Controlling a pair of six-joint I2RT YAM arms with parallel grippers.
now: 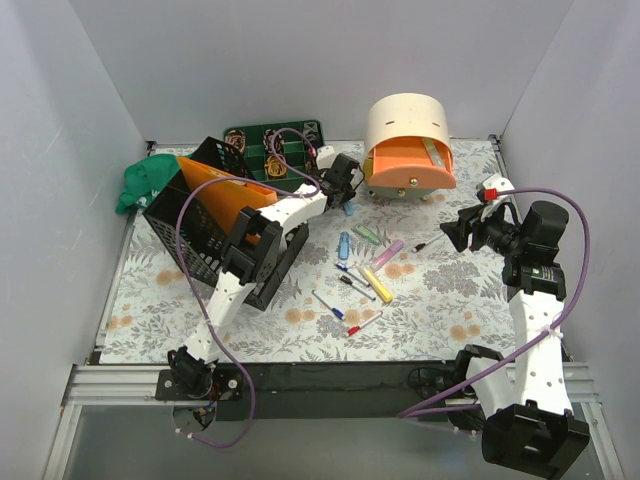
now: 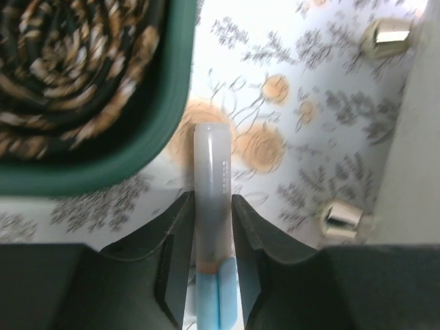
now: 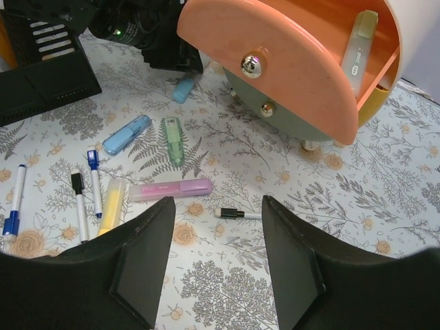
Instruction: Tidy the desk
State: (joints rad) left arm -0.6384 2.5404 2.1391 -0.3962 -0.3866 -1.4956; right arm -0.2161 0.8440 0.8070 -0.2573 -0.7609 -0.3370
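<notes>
The desk (image 1: 450,300) is a floral tabletop. My left gripper (image 1: 346,192) is at the back middle, between the green tray (image 1: 275,150) and the orange drawer box (image 1: 408,150). In the left wrist view it (image 2: 212,199) is shut on a blue highlighter (image 2: 210,155) with a clear cap, held just above the desk beside the tray's corner (image 2: 172,117). My right gripper (image 1: 453,232) is open and empty above the desk; in the right wrist view (image 3: 218,203) a small black-capped pen (image 3: 237,214) lies on the desk beyond its fingertips.
Loose on the desk are pink (image 3: 168,189), green (image 3: 173,139), blue (image 3: 127,134) and yellow (image 3: 113,205) highlighters and several markers (image 3: 79,203). A black mesh rack (image 1: 215,225) holding an orange folder stands at left, a green cloth (image 1: 145,180) behind it. A coiled cable (image 2: 69,62) lies in the tray.
</notes>
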